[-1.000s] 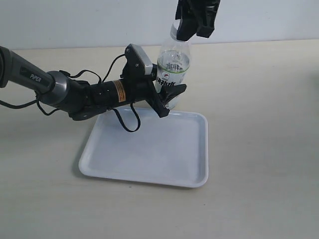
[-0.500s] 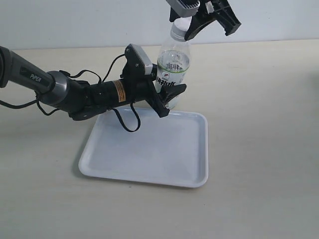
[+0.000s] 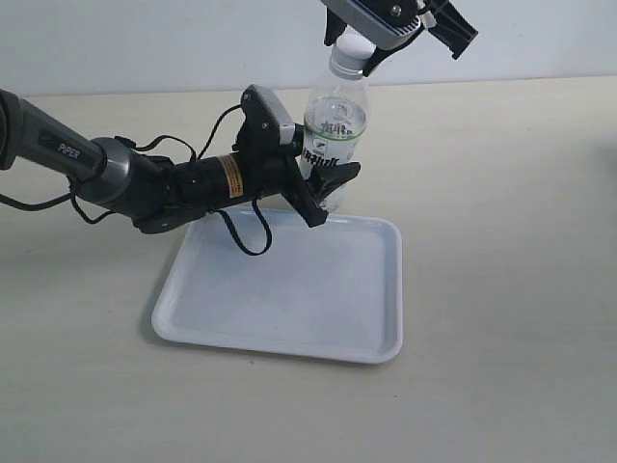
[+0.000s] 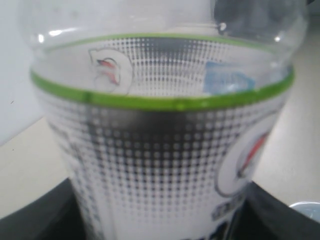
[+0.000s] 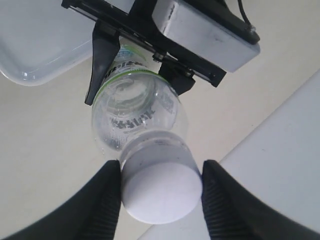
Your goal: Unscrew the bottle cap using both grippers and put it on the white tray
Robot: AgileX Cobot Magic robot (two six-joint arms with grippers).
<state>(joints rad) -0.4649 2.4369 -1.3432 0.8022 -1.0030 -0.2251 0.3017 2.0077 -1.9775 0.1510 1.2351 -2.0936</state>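
Clamps upright bottle (image 3: 335, 130) by its body in left claw (image 3: 333, 193), just beyond far edge of white tray (image 3: 289, 289). Pinches bottle cap (image 5: 159, 187), seated atop the vertical neck, squarely within right claw (image 5: 162, 200) from above.

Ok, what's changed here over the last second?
The right gripper has rotated around the bottle cap, with its fingers on either side of the cap. The left gripper still clamps the bottle. The bottle and the white tray haven't moved.
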